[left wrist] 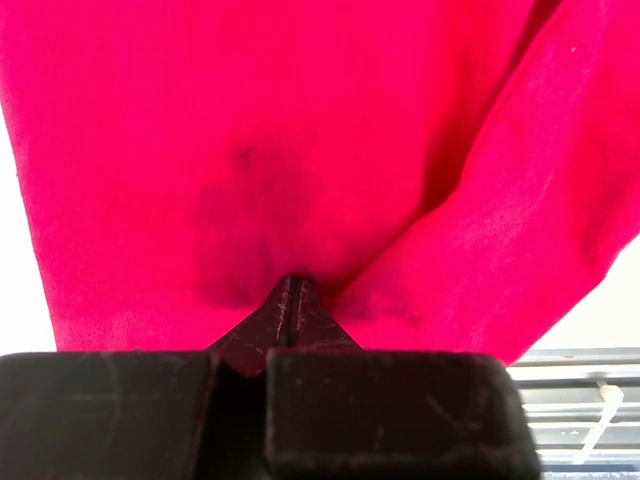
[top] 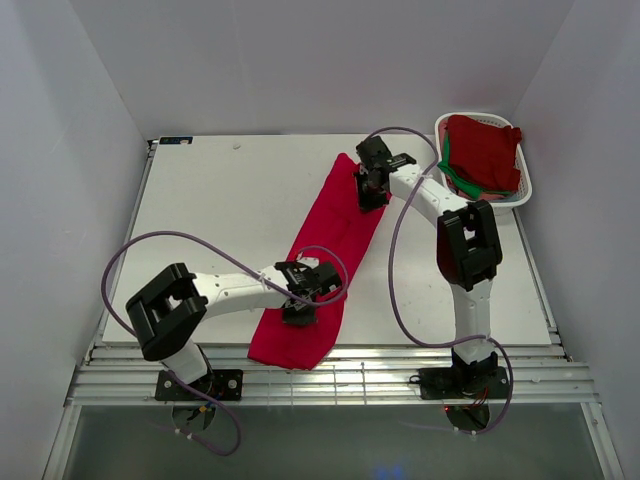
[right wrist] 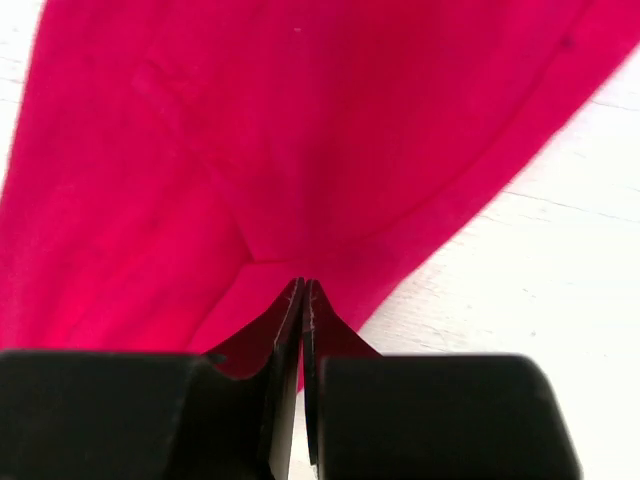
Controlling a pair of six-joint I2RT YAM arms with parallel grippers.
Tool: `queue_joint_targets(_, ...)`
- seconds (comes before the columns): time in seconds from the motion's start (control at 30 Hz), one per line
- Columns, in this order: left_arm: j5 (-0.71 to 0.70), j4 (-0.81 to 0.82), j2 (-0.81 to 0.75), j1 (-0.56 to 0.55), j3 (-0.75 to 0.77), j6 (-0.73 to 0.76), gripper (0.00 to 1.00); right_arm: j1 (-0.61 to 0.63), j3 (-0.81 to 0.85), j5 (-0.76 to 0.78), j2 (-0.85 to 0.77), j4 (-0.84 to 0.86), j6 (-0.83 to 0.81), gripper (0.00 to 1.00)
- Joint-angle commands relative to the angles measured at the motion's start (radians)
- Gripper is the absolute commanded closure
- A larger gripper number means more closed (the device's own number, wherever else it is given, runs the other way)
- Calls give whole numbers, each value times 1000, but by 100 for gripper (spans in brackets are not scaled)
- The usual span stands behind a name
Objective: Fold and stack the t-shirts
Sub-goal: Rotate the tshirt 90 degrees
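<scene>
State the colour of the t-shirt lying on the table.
The t-shirt is plain crimson, no print; best seen in the top external view.

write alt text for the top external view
A long crimson t-shirt lies diagonally on a white table, pinched by the left gripper toward its near end and the right gripper toward its far end. A white basket at far right holds red and green shirts.
</scene>
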Motion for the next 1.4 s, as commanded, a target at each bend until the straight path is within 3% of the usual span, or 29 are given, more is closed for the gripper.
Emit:
queue_joint_targets(0.0,-11,32,12,-6,3,19,100,4,36,88,-19,-17,-12,92)
queue_joint_targets(0.37,34,96,141,-7,-11,52,100,4,-7,85,120,-11,-18,92)
queue_joint_targets(0.67,106,153,266,-9,66,81,100,4,206,113,292,-71,-17,92)
queue_joint_targets(0.93,141,144,346,-10,228,102,100,2,402,147,395,-99,-26,92)
queue_joint_targets(1.37,83,77,435,-3,360,105,100,-36,480,-89,461,50,43,92)
